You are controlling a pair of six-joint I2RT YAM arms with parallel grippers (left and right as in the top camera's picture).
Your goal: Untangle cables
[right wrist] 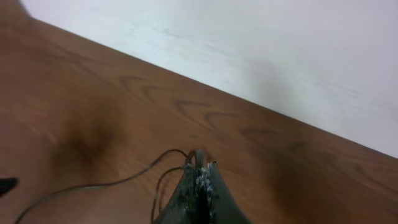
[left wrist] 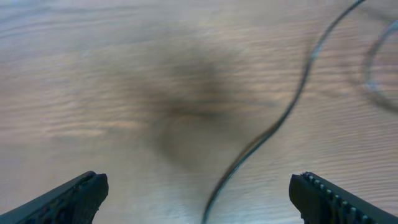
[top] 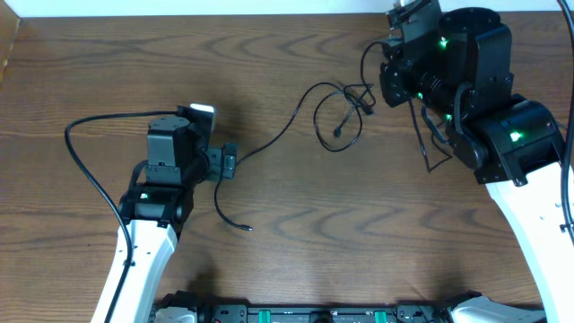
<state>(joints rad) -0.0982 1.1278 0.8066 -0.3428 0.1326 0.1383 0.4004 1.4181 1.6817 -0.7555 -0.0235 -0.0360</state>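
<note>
Right, my left pincer [left wrist: 196, 185] hovers with fingers wide apart above the table [left wrist: 124, 74], one black strand of the cables [left wrist: 289, 111] running up between them and off to its right. My right pincer [right wrist: 199, 171] is clamped together on the cables, loops trailing from its tips.

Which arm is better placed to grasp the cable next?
Left. The left gripper is open, with the cable running between its fingers. The right gripper is shut on the tangled end.
</note>
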